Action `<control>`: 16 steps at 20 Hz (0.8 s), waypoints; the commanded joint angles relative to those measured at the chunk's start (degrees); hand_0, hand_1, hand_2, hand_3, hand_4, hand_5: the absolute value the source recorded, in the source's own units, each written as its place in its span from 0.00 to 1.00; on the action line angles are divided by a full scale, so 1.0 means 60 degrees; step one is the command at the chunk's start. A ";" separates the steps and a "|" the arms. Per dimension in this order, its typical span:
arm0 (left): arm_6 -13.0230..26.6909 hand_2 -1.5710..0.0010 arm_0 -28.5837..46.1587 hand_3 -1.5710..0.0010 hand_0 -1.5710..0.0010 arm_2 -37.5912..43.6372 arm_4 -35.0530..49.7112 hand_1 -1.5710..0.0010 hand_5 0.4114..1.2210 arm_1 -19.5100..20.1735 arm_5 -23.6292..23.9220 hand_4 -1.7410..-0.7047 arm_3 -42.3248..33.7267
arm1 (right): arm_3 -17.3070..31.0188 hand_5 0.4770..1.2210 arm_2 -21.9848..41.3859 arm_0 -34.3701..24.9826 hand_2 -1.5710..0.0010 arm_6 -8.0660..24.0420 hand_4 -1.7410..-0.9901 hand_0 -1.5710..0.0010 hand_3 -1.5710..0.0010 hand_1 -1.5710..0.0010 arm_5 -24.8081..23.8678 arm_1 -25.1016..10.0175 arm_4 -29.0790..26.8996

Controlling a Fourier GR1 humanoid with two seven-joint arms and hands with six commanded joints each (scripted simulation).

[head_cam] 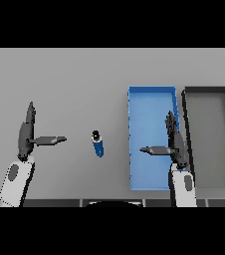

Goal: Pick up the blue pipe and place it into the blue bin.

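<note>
You see the pipe (98,144) on the table (74,79), between your two hands and just left of the blue bin (152,99). Your left hand (26,137) hovers open to its left. Your right hand (174,144) is open over the bin, right of the pipe.
</note>
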 commanded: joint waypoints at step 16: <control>-0.1301 1.00 0.0142 1.00 1.00 -0.0660 0.0444 1.00 0.24 0.2058 -0.3937 0.63 -0.0002 | -0.0977 0.16 0.1031 0.0652 1.00 -0.0209 0.74 1.00 1.00 1.00 0.0260 -0.1039 0.1719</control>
